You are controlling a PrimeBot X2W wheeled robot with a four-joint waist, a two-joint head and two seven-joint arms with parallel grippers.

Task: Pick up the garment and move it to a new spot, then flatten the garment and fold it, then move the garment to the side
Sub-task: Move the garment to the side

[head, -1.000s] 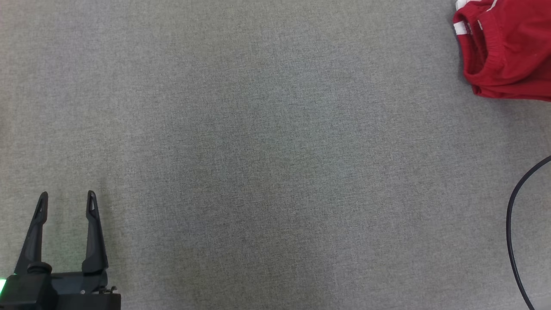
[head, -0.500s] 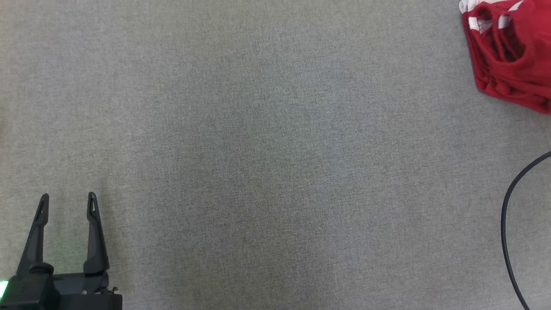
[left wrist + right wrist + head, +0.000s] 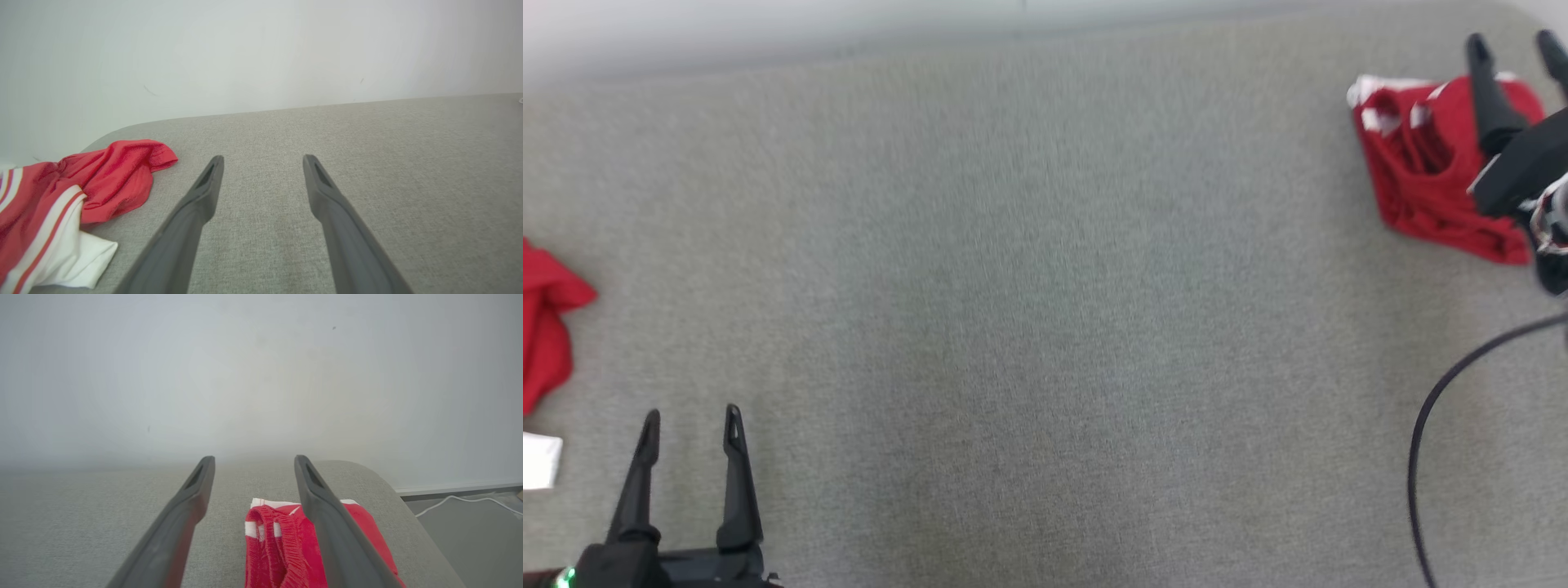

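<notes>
Two hands: both with fingers spread wide, neither gripping anything.
Left hand pose: low at the near left of the grey cloth-covered table, fingers pointing toward the far edge, with bare table between them.
Right hand pose: reaching out at the far right corner, fingers pointing toward the pale wall.
Red garment: bunched in a heap near the table's rounded far right corner, elastic waistband showing, white stripes at the far end.
Right hand contact: one finger crosses in front of the heap and the other stands over bare table beside it; cannot tell whether either touches the cloth.
Second red garment: red with white striped trim, crumpled at the table's left edge, beside the left hand and apart from it.
Black cable: curves over the near right of the table.
</notes>
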